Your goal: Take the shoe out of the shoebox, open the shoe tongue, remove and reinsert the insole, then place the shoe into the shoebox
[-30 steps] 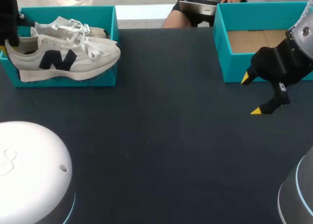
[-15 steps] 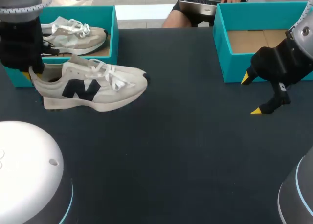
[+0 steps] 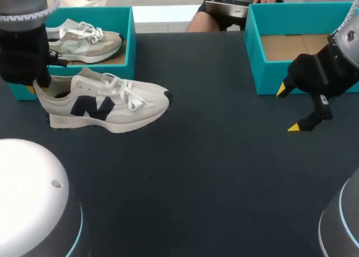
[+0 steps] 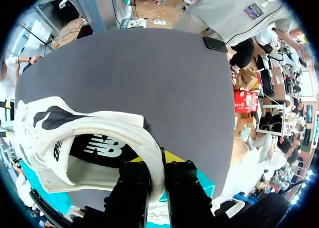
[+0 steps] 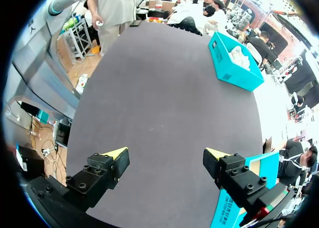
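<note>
Head view: the shoe (image 3: 104, 102), pale with a dark side emblem and white laces, is outside the shoebox (image 3: 130, 38), just in front of its near wall. It is upright, with the toe pointing toward the table's middle and the heel at the left. The sole is held well clear of the table (image 3: 196, 173). A second shoe (image 3: 84, 41) lies inside the shoebox.

The left gripper (image 3: 38, 84) is at the heel of the shoe and comes down onto it from above.

Left wrist view: the left gripper (image 4: 157, 171) is clamped on the heel collar of the shoe (image 4: 75, 138). One finger is inside the opening and the other is outside, with the heel wall pinched between them. The gap between the fingers is narrow. A teal part of the shoebox (image 4: 207, 180) shows beside the gripper.

Head view: the right gripper (image 3: 291, 108) hangs above the table on the right, in front of the near wall of a second box (image 3: 255, 55), which is teal with a cardboard floor.

Right wrist view: the right gripper (image 5: 166, 153) has its fingers spread wide and holds nothing. Only bare table (image 5: 164, 88) lies between and ahead of them. The shoebox (image 5: 234, 63) is well apart from it, at the far side of the table.
</note>
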Motion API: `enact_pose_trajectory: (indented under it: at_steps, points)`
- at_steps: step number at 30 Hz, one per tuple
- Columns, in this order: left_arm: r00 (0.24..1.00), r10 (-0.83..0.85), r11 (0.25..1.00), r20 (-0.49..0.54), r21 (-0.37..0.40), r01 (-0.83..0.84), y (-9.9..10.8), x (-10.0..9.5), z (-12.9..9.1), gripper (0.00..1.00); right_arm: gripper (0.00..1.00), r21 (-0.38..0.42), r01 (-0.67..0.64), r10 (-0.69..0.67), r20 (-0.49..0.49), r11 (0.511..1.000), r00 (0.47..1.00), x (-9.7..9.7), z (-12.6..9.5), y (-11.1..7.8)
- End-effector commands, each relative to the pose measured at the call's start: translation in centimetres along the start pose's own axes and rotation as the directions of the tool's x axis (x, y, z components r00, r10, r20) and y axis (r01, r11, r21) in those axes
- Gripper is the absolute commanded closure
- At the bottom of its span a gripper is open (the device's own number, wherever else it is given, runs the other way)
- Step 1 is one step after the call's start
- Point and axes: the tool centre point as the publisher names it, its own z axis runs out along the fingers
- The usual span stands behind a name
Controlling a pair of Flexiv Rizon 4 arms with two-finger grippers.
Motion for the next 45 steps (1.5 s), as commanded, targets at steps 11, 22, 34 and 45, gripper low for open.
enact_pose_trajectory:
  at_steps: [11, 22, 34, 45]
  points:
    - [0.997, -0.070, 0.997, 0.030, 0.048, 0.068, -2.1, -7.9, 2.3, 1.00, 0.00, 0.001, 0.000, 0.000, -0.001, 1.000, 1.000, -0.1, 0.1, 0.0]
    - [0.997, -0.064, 0.996, 0.046, 0.073, 0.060, -1.7, -14.5, 4.4, 1.00, 0.00, 0.001, 0.000, 0.000, -0.001, 1.000, 1.000, -0.1, 0.1, 0.0]
    - [0.997, -0.072, 0.997, 0.021, 0.044, 0.071, -2.7, -20.3, 7.9, 1.00, 0.00, 0.001, 0.000, 0.000, -0.001, 1.000, 1.000, -0.1, 0.1, 0.0]
    - [0.997, -0.057, 0.998, -0.058, 0.024, 0.058, -1.6, -24.3, 12.2, 1.00, 0.00, 0.001, 0.000, 0.000, -0.001, 1.000, 1.000, -0.1, 0.1, 0.0]
